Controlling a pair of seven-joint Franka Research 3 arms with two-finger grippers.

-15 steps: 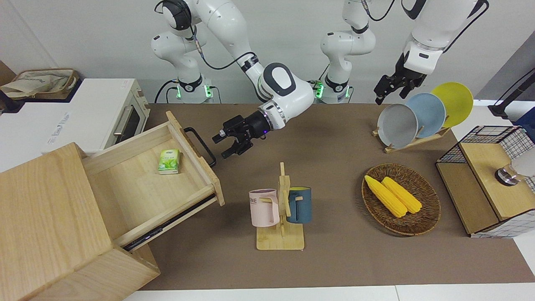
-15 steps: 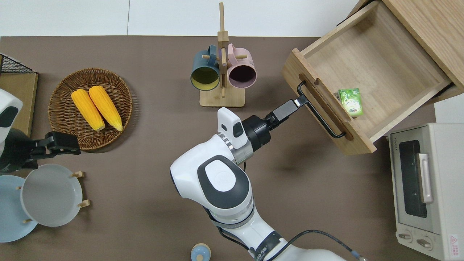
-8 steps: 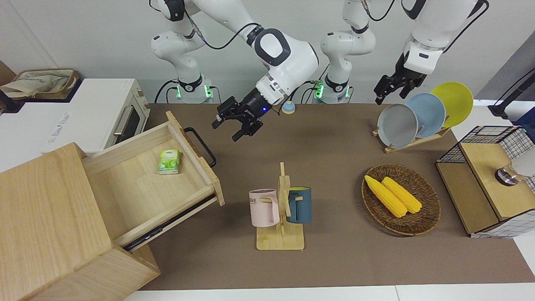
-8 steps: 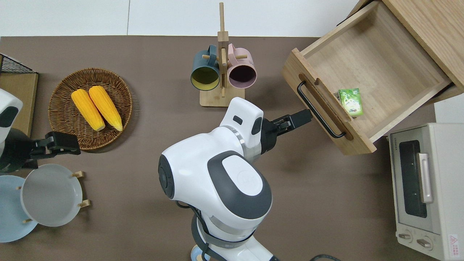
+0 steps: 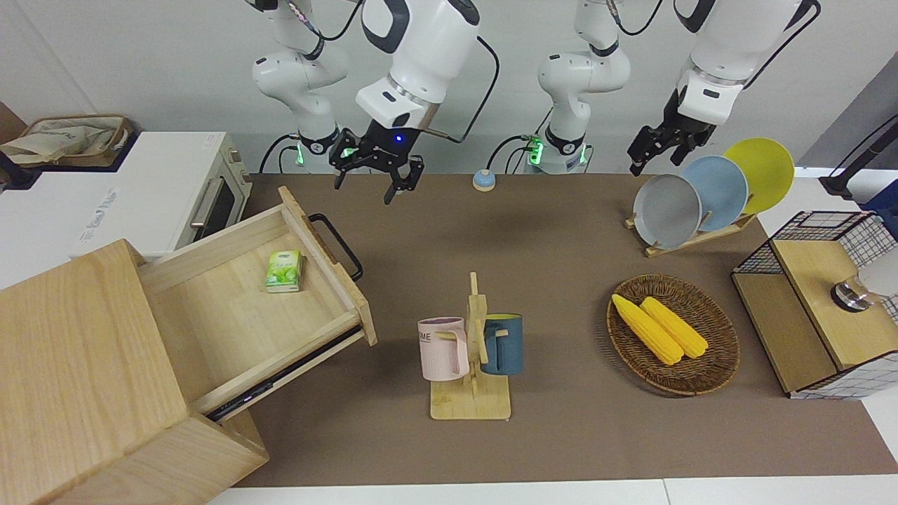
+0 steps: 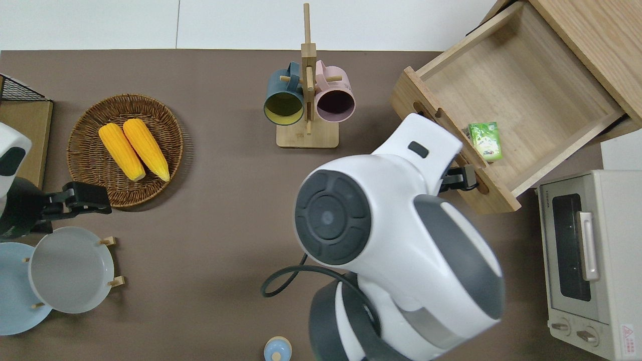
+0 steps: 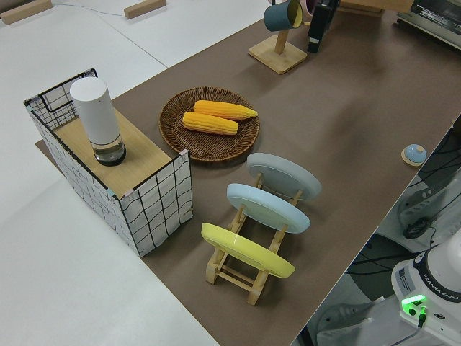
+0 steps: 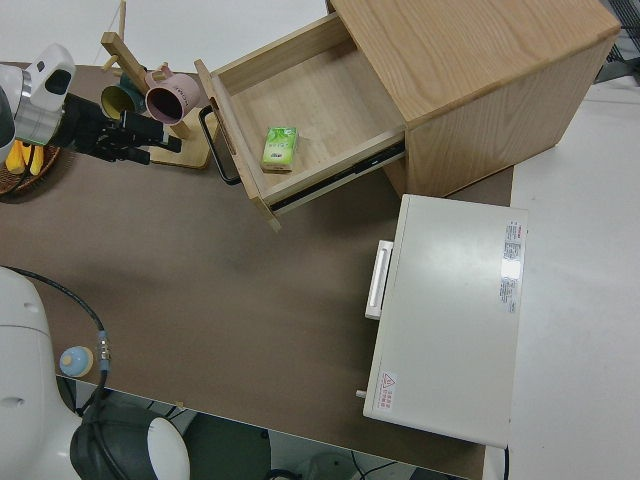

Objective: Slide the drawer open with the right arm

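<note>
Brown table (image 5: 561, 231) — drawer (image 5: 245, 308) open, green packet (image 5: 284, 271) inside, mug rack (image 5: 471, 351) beside.

Both robot arms are white and round, with dark grey caps on their joints. The right arm (image 5: 419, 42) has a silver ring at the wrist and a small blue light just above its black fingers (image 5: 393, 191). A black cable loops along its side. The left arm (image 5: 729, 42) has a black cable and a black gripper too. Both bases glow green behind the table's edge.
</note>
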